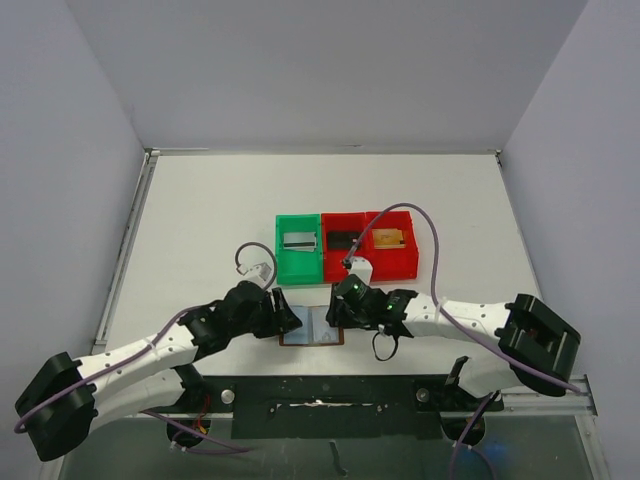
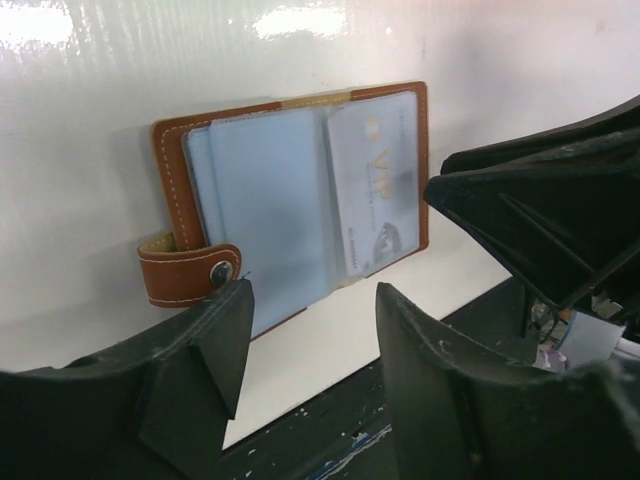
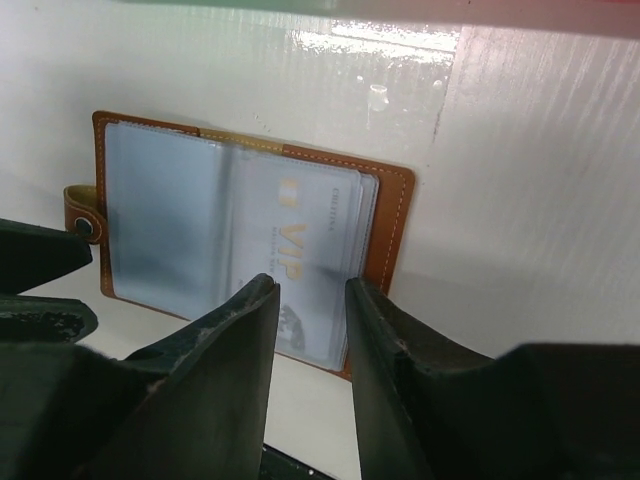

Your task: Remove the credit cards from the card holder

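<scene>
Now over the open card holder (image 2: 178, 190), both jaw pairs parted, gripping nothing.
Just beyond right gripper (image 3: 312, 320) tips: grey-white card (image 3: 300, 240) (in its sleeve (image 3: 365, 200)); could drag whole holder along unless left gripper (image 2: 310, 340) pins it.

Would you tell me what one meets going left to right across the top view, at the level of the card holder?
left gripper → card holder → right gripper
</scene>
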### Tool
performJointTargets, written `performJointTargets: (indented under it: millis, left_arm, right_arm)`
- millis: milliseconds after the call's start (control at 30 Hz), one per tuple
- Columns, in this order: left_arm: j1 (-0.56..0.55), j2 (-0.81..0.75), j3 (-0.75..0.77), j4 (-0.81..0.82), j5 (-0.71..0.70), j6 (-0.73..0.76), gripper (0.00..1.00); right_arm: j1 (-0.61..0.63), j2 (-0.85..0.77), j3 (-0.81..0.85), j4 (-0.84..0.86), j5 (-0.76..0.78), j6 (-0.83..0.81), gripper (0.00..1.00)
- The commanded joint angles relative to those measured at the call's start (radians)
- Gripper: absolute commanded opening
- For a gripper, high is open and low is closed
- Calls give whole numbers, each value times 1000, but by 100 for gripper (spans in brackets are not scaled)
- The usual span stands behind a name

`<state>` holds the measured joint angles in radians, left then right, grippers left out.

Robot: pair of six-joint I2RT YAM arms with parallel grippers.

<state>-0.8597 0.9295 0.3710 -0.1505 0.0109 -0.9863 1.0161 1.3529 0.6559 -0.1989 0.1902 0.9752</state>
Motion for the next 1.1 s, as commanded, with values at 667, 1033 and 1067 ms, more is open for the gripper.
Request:
performJointTargets:
  millis: [667, 1033, 1067]
  left_arm:
    - [-33, 137, -58, 54, -81, -6, 25]
    - [-34, 115, -37, 20, -54, 24, 40]
    - [-33, 120, -35, 23, -51, 25, 40]
  right_arm:
    - [29, 130, 123, 11, -51, -72, 29]
    - [32, 141, 151, -117, 46, -63, 35]
    - [32, 147, 151, -112, 43, -65, 36]
